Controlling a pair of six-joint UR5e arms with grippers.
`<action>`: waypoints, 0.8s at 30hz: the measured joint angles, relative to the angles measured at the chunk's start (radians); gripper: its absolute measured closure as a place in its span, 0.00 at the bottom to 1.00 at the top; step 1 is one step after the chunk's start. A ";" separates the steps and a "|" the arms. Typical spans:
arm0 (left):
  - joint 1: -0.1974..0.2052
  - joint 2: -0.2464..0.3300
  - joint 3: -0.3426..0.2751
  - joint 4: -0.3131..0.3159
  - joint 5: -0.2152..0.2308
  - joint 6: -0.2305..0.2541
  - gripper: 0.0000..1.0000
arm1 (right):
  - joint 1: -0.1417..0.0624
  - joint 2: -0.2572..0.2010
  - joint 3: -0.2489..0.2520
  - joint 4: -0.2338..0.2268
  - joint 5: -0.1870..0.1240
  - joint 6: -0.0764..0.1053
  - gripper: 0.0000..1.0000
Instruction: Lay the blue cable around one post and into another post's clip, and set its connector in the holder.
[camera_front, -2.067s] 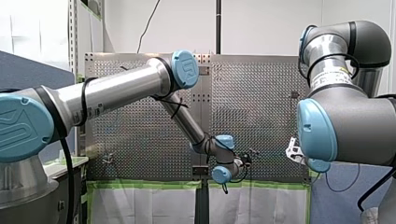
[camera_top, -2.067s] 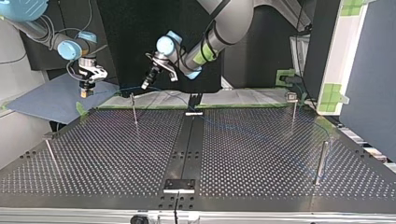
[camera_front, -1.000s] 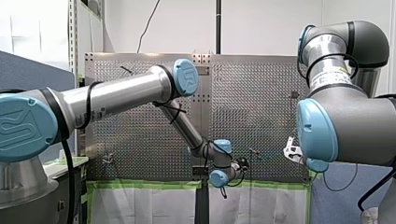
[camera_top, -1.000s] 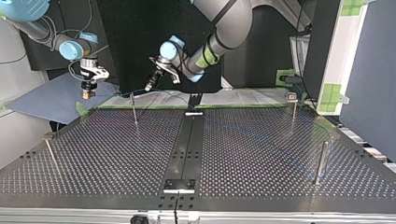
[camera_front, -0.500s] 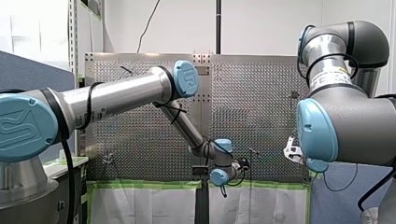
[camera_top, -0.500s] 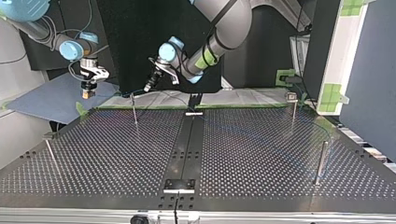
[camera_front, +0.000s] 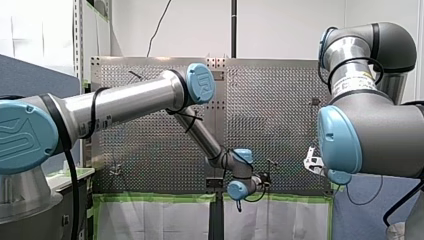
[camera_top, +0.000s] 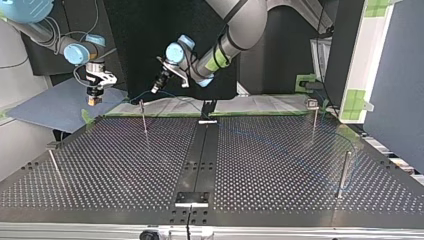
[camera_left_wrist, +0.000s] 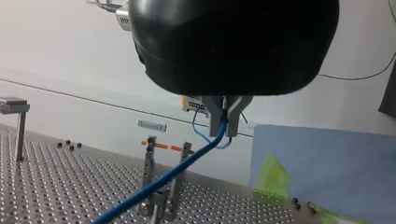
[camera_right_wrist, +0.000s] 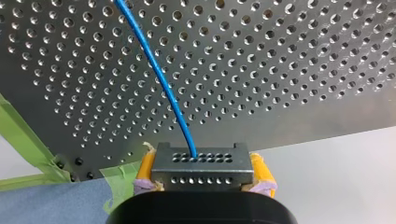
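Your left jaws pinch the blue cable (camera_left_wrist: 177, 170) near a post (camera_left_wrist: 148, 161) at the desk's (camera_left_wrist: 56, 186) edge; your right jaws clamp its connector (camera_right_wrist: 201, 163); a hasty pull could tauten the span and slip it past the clip.

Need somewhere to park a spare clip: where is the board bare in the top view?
Widest bare patch: the perforated table between the thin post, the leaning post and the black centre strip. The other half is crossed by the blue cable running toward the thick post. The far edge is crowded: jaws hold cable and connector there.
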 joint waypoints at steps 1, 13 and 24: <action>-0.001 0.002 0.004 -0.001 0.000 0.007 0.99 | 0.000 0.000 0.000 -0.001 0.000 0.000 0.73; -0.010 0.035 0.023 -0.006 0.008 0.015 0.99 | 0.000 0.000 0.000 -0.008 -0.001 0.006 0.73; -0.005 0.035 0.024 -0.005 0.026 -0.034 0.99 | 0.000 0.000 0.000 -0.011 -0.001 0.008 0.73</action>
